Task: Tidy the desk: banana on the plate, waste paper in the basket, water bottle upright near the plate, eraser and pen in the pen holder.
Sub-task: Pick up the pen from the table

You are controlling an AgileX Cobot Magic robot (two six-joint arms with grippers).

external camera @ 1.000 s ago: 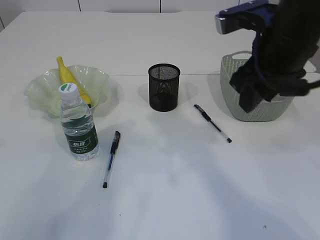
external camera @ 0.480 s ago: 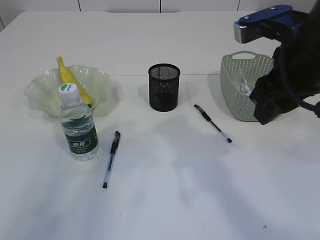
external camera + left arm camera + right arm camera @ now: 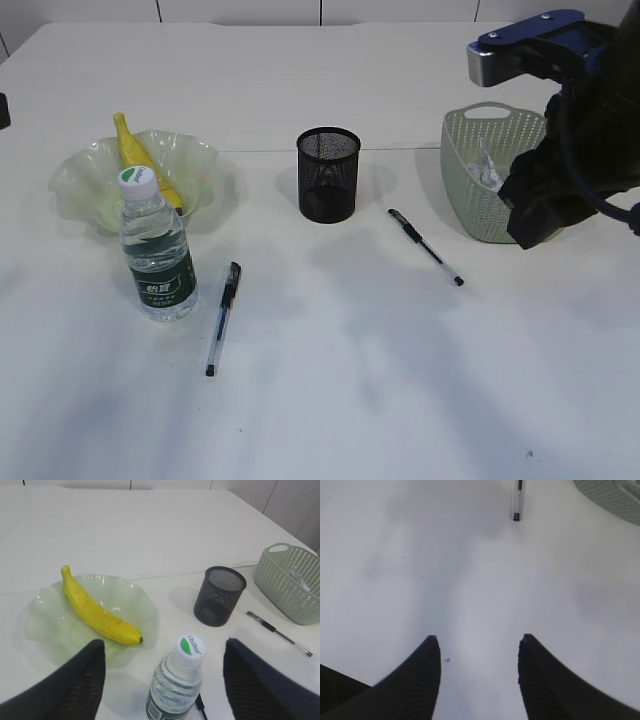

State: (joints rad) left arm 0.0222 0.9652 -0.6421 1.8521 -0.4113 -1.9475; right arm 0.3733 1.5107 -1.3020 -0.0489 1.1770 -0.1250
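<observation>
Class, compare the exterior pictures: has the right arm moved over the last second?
Yes. The right arm has shifted rightward off the basket, whose front it covered a second ago; the crumpled paper inside now shows.

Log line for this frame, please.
banana on plate | bottle upright | paper in basket | two pens loose | both pincers open, empty

White table [image 3: 340, 400], smooth and pale. Resting directly on it: ruffled green plate [image 3: 80, 180] at far left, upright water bottle [image 3: 157, 250] just in front, blue pen [image 3: 222, 318] beside the bottle, black mesh pen holder [image 3: 327, 175] mid-table, black pen [image 3: 425, 246] to its right, green basket [image 3: 480, 205] at far right.
</observation>
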